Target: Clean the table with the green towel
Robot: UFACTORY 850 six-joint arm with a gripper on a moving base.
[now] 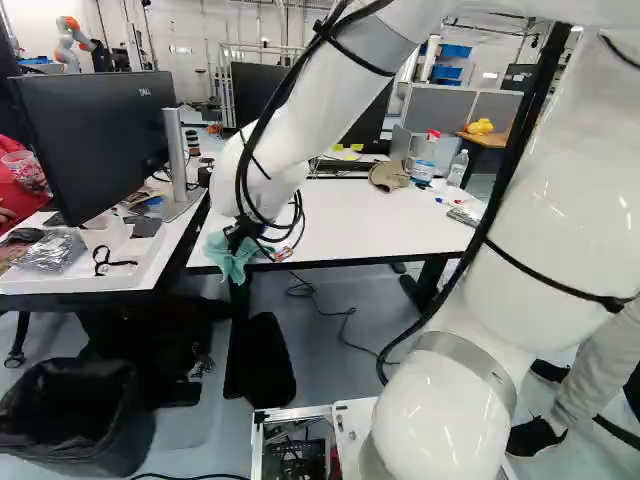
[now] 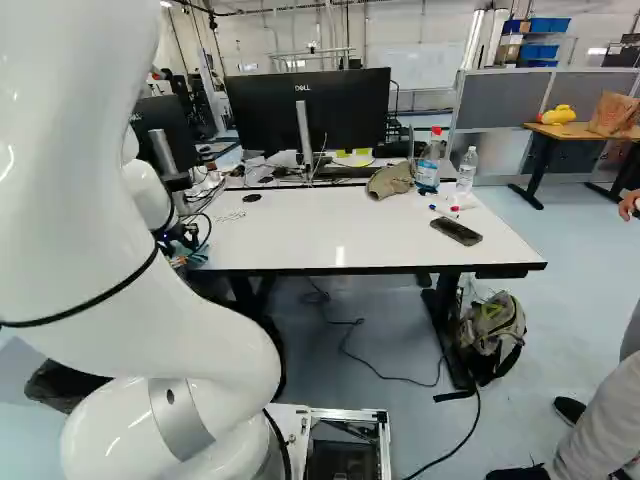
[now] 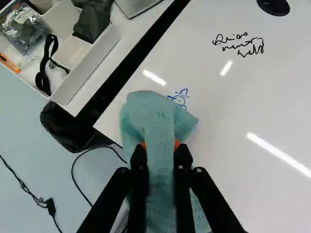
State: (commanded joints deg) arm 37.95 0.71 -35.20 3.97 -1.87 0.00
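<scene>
Pincer (image 3: 161, 149) closed on green towel (image 3: 156, 114), cloth bunched btwn both fingers; towel sits over near corner of table (image 3: 228, 114), part hanging by the edge. Looks thin, soft, v. light: no real weight, can't break, prob grips OK, not slippery. Limp tho, so it'll fold or drag behind rather than push flat; needs light, even pressure. Best hold = gathered middle, approx as now, w/ a loose flap left to lie under the fingertips. Too deep a grip & hard tips may scrape the top; too shallow & it could pull out

Hard to see: orange pads (image 3: 177, 144) mostly behind cloth, only slivers show. Towel's underside hidden, its near end cut off in wrist view. Can't tell if cloth presses on table or just hangs above. Blue scribble (image 3: 181, 98) partly covered by towel, so full extent unknown. Black handwriting (image 3: 240, 44) farther on, in the open. Round black thing (image 3: 273, 5) beyond that, cut off, can't say what

In right base view the arm (image 2: 120, 240) blocks most of pincer + towel. Farther along table: phone (image 2: 456, 232), then cap (image 2: 390, 180) & spray bottle (image 2: 428, 172), which hide the surface beneath them
</scene>
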